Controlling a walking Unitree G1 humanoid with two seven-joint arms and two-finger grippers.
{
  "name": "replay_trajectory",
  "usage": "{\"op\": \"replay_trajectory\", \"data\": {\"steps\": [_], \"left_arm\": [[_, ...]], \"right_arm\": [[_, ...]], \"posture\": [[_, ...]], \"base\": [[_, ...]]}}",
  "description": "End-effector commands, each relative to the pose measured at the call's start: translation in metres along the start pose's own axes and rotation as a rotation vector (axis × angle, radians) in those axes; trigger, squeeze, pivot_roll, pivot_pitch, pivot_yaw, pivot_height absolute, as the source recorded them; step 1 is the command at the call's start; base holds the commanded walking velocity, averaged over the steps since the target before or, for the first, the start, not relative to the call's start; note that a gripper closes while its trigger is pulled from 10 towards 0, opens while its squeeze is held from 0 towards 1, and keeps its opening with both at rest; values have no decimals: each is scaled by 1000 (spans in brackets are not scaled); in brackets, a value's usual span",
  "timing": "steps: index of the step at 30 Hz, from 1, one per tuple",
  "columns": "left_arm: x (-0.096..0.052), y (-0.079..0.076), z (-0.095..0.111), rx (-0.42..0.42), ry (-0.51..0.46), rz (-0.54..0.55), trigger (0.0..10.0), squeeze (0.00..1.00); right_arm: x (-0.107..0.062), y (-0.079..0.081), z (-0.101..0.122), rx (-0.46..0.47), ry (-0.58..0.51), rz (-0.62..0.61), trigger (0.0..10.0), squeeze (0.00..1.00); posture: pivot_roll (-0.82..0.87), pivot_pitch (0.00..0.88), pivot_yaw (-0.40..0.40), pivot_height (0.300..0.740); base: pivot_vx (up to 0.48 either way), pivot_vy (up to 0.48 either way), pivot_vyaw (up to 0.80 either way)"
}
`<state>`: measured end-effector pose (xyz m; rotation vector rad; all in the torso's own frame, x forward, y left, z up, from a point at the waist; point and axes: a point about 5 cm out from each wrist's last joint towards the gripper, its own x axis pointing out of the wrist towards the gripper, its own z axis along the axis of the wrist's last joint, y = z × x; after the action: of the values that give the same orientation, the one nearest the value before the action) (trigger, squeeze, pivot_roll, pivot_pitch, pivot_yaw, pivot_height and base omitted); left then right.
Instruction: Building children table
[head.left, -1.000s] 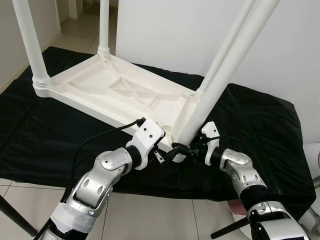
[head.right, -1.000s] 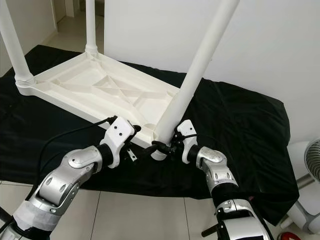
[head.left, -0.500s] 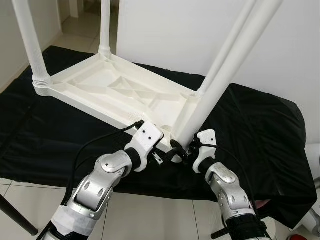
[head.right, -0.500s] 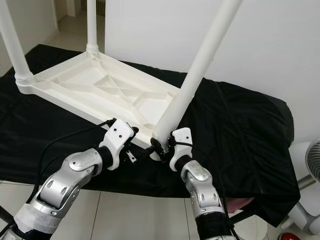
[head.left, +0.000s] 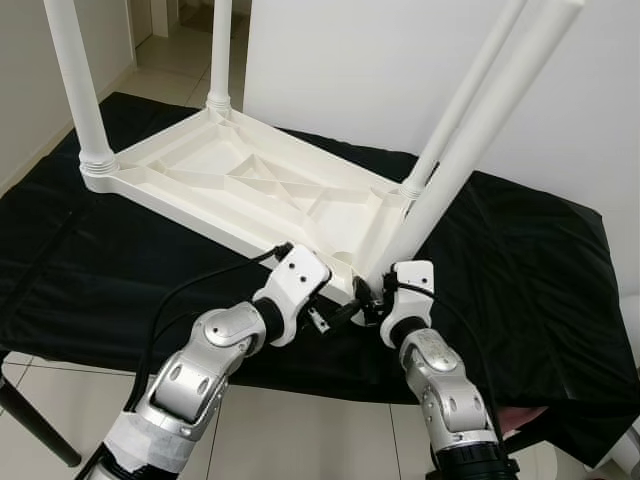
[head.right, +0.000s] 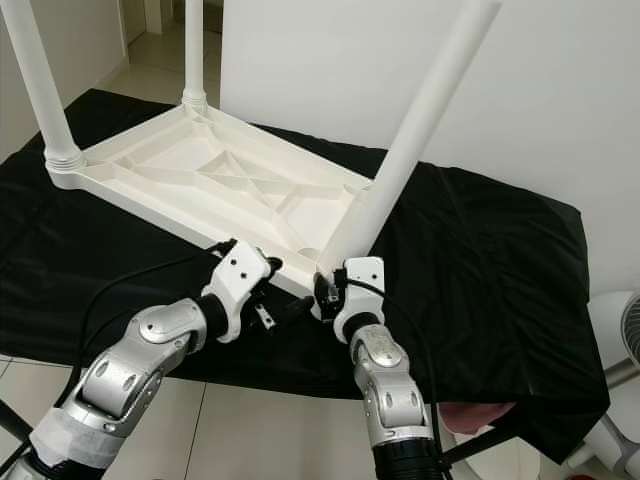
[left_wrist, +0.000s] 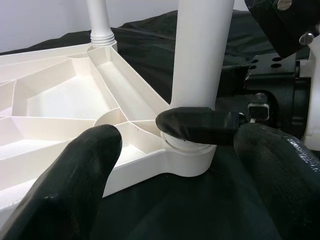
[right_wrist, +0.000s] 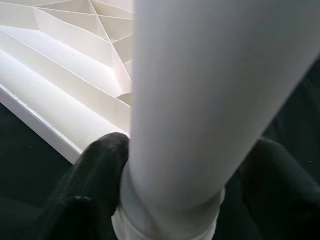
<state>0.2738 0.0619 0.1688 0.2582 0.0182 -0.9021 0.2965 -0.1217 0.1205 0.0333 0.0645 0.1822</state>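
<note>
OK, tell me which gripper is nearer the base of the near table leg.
Right. The right gripper is clamped around the leg's base, one finger on each side. The left gripper sits just beside it, open, fingers pointing at the corner socket without touching.

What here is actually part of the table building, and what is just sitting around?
Part of the job:
- upturned white tabletop
- near table leg, clasped at its base by the right hand
- left hand, open, just beside that corner
- three other legs, standing in their corners

Just lying about:
- black cloth under the tabletop
- white fan at the right edge
</note>
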Motion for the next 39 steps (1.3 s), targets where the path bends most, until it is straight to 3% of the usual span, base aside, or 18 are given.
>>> {"op": "replay_trajectory", "data": {"steps": [1, 5, 10, 11, 12, 18, 32, 34, 36, 37, 39], "left_arm": [[2, -3, 0, 0, -3, -1, 10000, 0], [2, -3, 0, 0, -5, 2, 10000, 0], [2, -4, 1, 0, -7, 6, 10000, 0], [2, -4, 1, 1, -7, 6, 10000, 0], [2, -3, 1, 1, -9, 8, 10000, 0], [2, -1, 2, 7, -11, 8, 10000, 0], [5, 2, 6, 16, -21, 3, 10000, 0], [5, 1, 6, 11, -21, 6, 10000, 0], [5, 1, 5, 9, -20, 7, 10000, 0], [5, 1, 5, 9, -20, 7, 10000, 0], [5, 1, 5, 9, -21, 7, 10000, 0]], "right_arm": [[-4, -16, -6, 8, 18, -26, 10000, 1000], [-2, -19, -5, 39, 5, 43, 10000, 1000], [-1, -22, -6, -30, 3, 171, 10000, 1000], [-1, -22, -6, -31, 4, 174, 10000, 0], [2, -27, -3, -46, -8, 241, 10000, 0], [12, -36, 4, -111, -45, 374, 10000, 0], [40, -31, 8, -187, -9, 571, 10000, 0], [44, -29, 6, -181, -3, 593, 3647, 0], [44, -28, 6, -177, -1, 603, 3647, 0], [45, -27, 5, -168, -1, 616, 0, 0], [46, -25, 3, -166, 4, 631, 0, 0]], "posture": [[69, 0, -209, 740], [69, 0, -209, 740], [78, 0, -212, 740], [78, 0, -212, 740], [82, 0, -213, 740], [88, 0, -205, 740], [90, 0, -186, 740], [90, 0, -186, 740], [90, 0, -186, 740], [90, 0, -186, 740], [90, 0, -186, 740]], "base": [[0, 0, 0], [0, 0, 0], [0, 0, 0], [0, 0, 0], [0, 0, 0], [0, 0, 0], [0, 0, 0], [0, 0, 0], [0, 0, 0], [0, 0, 0], [0, 0, 0]]}}
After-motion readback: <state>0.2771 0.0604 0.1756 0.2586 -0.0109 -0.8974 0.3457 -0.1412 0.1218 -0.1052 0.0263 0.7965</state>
